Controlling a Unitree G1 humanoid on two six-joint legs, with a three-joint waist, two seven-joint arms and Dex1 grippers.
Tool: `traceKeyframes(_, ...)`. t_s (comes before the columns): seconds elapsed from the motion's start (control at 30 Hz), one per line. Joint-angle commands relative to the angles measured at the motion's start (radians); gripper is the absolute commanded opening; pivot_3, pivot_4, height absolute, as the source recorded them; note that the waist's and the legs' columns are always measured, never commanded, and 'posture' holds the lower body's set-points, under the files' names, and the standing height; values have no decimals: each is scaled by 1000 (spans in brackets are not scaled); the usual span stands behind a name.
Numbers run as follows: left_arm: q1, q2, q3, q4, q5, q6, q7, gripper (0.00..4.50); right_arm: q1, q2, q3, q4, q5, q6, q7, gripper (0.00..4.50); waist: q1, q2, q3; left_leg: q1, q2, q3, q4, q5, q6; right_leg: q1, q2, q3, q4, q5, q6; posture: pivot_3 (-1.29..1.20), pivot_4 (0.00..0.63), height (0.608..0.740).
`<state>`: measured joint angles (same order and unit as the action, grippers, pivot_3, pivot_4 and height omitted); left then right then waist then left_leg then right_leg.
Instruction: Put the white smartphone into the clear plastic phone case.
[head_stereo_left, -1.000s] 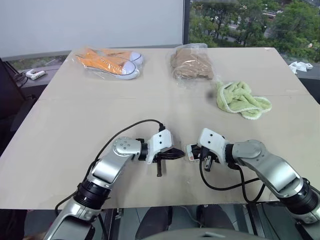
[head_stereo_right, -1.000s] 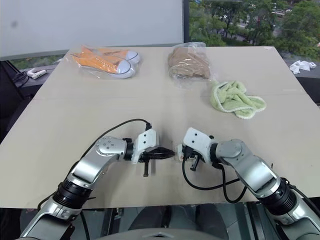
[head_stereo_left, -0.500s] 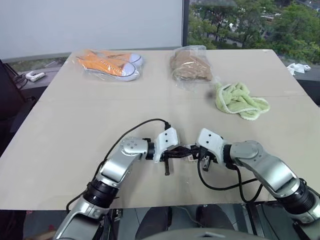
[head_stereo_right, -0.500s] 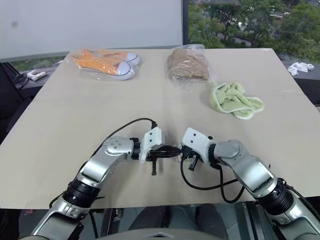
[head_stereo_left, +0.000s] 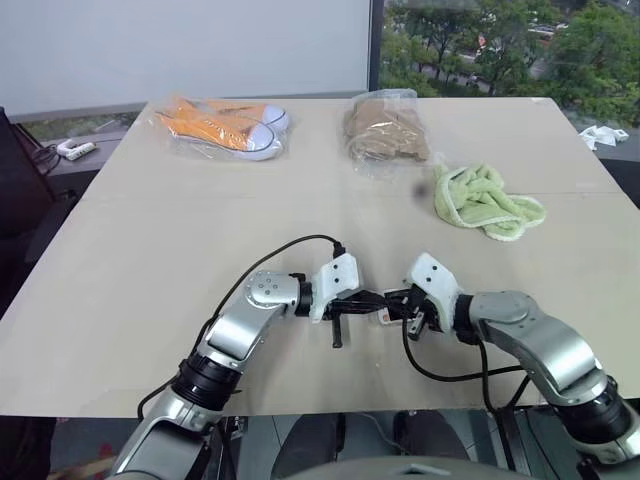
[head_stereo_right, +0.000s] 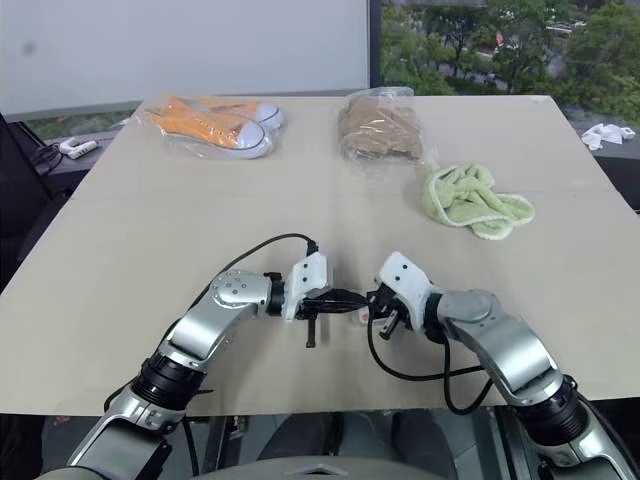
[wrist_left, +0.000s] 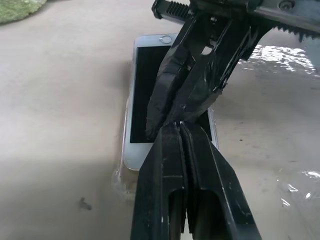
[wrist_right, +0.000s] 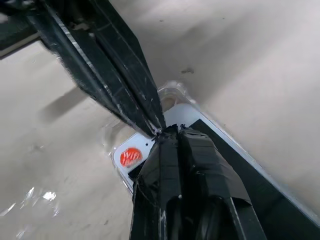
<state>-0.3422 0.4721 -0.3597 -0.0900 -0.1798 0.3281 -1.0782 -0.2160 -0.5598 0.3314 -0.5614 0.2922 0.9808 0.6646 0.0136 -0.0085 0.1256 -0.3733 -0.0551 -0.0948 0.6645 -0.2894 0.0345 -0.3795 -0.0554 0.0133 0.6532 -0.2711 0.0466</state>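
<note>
White smartphone (wrist_left: 145, 95) lies flat, screen up, inside clear plastic phone case (wrist_right: 172, 95) on table (head_stereo_left: 150, 260). Left gripper (wrist_left: 177, 122) and right gripper (wrist_right: 162, 131), both pinched closed, tips meeting over smartphone, gripping nothing.

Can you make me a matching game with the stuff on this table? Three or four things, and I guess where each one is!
Things:
1. orange sneakers
2. green towel
3. white smartphone
4. brown bagged item

Places:
A. under both pincers' tips
B. far left of the table
C. right side, mid-table
D. far middle of the table

Pairs: 1-B, 2-C, 3-A, 4-D
</note>
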Motion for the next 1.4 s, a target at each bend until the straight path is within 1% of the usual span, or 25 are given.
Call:
traceKeyframes(0.03,-3,20,31,-41,-25,6,-6,62,45,-36,29,26,14,-12,34,0,-2,1,1,-3,0,-1,0,0,0,-1,0,-1,-1,0,0,0,150,740)
traceKeyframes(0.1,-1,39,52,-50,-33,4,-9,62,50,-28,0,28,32,-57,46,0,-4,1,1,-8,0,-1,0,2,-4,-7,0,-1,-1,0,0,0,150,740)
traceKeyframes(0.2,3,64,84,-65,-53,5,-13,62,48,-10,-42,34,62,-105,57,0,-3,2,6,-9,0,-1,0,2,-4,-8,0,-1,-1,0,0,0,150,740)
traceKeyframes(0.33,15,95,106,-75,-61,0,-22,62,45,1,-69,43,75,-131,50,0,-3,3,12,-9,0,-1,0,1,-2,-8,0,-1,-1,0,0,0,150,740)
traceKeyframes(0.47,15,112,110,-61,-54,-16,-19,62,30,28,-118,31,109,-135,32,0,-2,4,17,-10,0,-1,0,2,-4,-9,0,-1,-1,0,0,0,150,740)
traceKeyframes(0.57,15,114,112,-53,-56,-25,-20,62,16,39,-156,17,140,-121,26,0,-1,4,18,-15,0,0,0,3,-5,-14,0,0,1,0,0,0,150,740)
traceKeyframes(0.63,17,115,110,-43,-54,-35,-22,62,6,31,-170,7,149,-115,22,0,-2,4,18,-17,0,-1,1,3,-5,-17,0,-1,1,0,0,0,150,740)
traceKeyframes(0.77,20,119,102,-35,-51,-43,-29,62,-21,23,-250,-35,229,-84,34,0,-2,4,18,-19,0,-1,1,3,-5,-18,0,-1,1,0,0,0,150,740)
traceKeyframes(0.87,20,119,101,-34,-51,-47,-31,62,-9,-53,-285,-84,287,-77,102,0,1,4,19,-19,0,-1,1,3,-5,-18,0,-1,1,0,0,0,150,740)
traceKeyframes(0.93,22,119,100,-35,-51,-50,-33,0,25,-158,-291,-118,300,-89,179,603,1,4,19,-20,0,-1,2,3,-5,-18,0,-1,1,0,0,0,150,740)
traceKeyframes(1.0,26,118,98,-39,-51,-52,-36,0,65,-262,-283,-128,269,-124,235,1310,2,5,19,-21,0,-1,3,3,-5,-18,0,-2,0,0,0,0,150,740)
traceKeyframes(1.03,27,118,97,-39,-51,-52,-36,0,80,-298,-276,-122,243,-155,248,1861,1,4,20,-21,0,-1,3,3,-5,-18,0,-2,0,0,0,0,150,740)
traceKeyframes(1.07,28,118,96,-40,-51,-53,-37,0,92,-323,-268,-109,211,-196,253,2316,0,4,20,-21,0,-1,3,3,-5,-18,0,-2,0,0,0,0,150,740)
traceKeyframes(1.1,27,118,95,-39,-51,-54,-37,0,98,-336,-261,-90,175,-239,246,2871,-2,4,20,-21,0,-1,4,3,-5,-18,0,-2,0,0,0,0,150,740)
traceKeyframes(1.2,29,118,92,-43,-50,-53,-38,0,101,-384,-234,-39,122,-317,293,4339,-7,3,20,-20,0,0,4,3,-5,-18,0,-1,3,0,0,0,150,740)
traceKeyframes(1.33,30,123,86,-52,-47,-51,-43,0,48,-383,-200,49,55,-407,313,4339,-6,3,21,-19,0,0,4,3,-5,-18,0,-1,4,0,0,0,150,740)
traceKeyframes(1.4,31,126,86,-55,-46,-49,-45,0,22,-397,-172,91,25,-447,351,4339,-5,2,21,-19,0,1,5,3,-5,-18,0,0,4,0,0,0,150,740)
